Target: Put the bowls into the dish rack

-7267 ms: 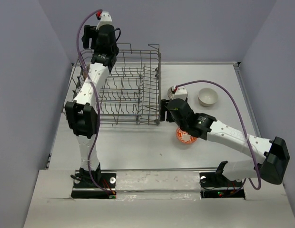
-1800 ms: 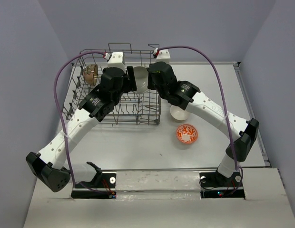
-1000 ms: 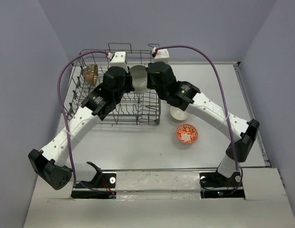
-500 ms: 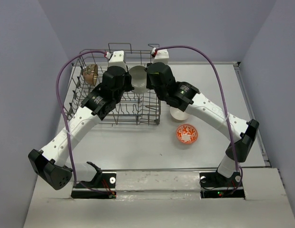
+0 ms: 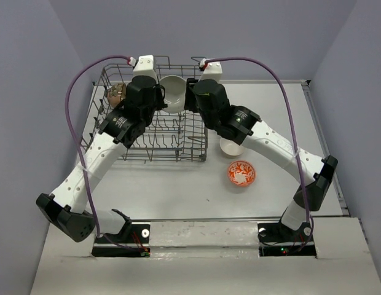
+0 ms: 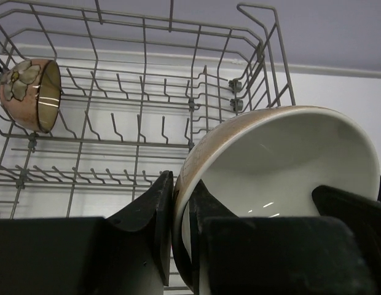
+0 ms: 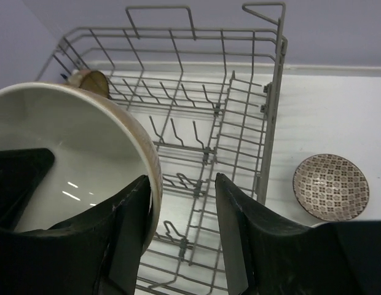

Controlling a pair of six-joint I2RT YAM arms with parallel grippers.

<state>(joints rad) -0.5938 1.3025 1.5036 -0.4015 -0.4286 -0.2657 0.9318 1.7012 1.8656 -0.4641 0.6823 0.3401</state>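
My right end effector [image 7: 181, 181] stands parted and my left end effector [image 6: 178, 203] pinches only the bowl [image 6: 282, 160] by its rim, so it could pivot loose.

No legible lettering, label, brand mark or number anywhere: none on the dish rack [image 7: 276, 110], none on the cream-lined brown bowl [image 6: 282, 166], only wordless patterns on the grey-patterned bowl [image 7: 330, 186] and the orange-red bowl [image 5: 241, 173].
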